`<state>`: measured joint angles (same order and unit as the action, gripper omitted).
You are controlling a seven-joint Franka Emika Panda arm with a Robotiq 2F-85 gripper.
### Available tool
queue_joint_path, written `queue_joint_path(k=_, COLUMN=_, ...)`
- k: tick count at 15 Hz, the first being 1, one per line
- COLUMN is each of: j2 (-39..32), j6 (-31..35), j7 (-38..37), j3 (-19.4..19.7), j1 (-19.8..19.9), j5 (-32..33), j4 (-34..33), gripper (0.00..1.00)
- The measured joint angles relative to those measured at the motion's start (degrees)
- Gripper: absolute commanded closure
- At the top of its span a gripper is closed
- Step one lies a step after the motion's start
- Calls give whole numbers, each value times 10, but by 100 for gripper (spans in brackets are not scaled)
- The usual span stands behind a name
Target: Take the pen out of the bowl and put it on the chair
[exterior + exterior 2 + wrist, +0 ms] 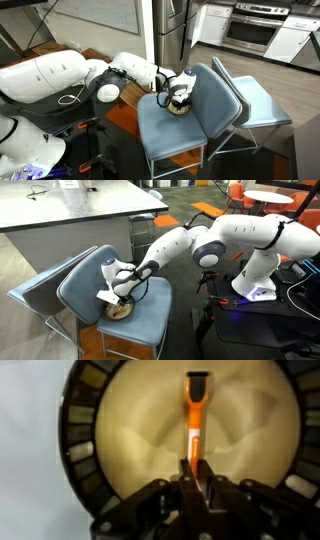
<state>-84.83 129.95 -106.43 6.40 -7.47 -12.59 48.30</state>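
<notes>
The end effector (195, 473) is low over the bowl (78, 420), its fingers pressed together on the near end of the pen (197, 415), pinching it. The pen's orange barrel runs straight away from the end effector across the bowl's pale inside, ending in a dark cap short of the far rim. The bowl sits directly beneath the end effector on the padded seat of the chair (165, 132), which serves as the surface.

The main risk, as I judge it, is the grip itself. It takes only the very end of a long, thin barrel, so the pen may pivot or slip out as it rises. The far tip could also drag on the rim and tip or shift the light bowl. A release too close to the seat's edge might let the pen roll off.

Only the wrist view shows most of the pen and how the fingers meet it, though it is blurred. In both exterior views the end effector (178, 93) (117, 287) hides most of the pen. They show instead the free seat (150, 330) around the bowl (122, 311) and a second chair (255, 100) behind it.
</notes>
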Motion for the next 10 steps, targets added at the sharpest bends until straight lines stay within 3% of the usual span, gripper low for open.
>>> queue_joint_path(k=10, j2=2, j6=0, j7=-22, j3=0, j1=0, j5=2, j4=-16, gripper=97)
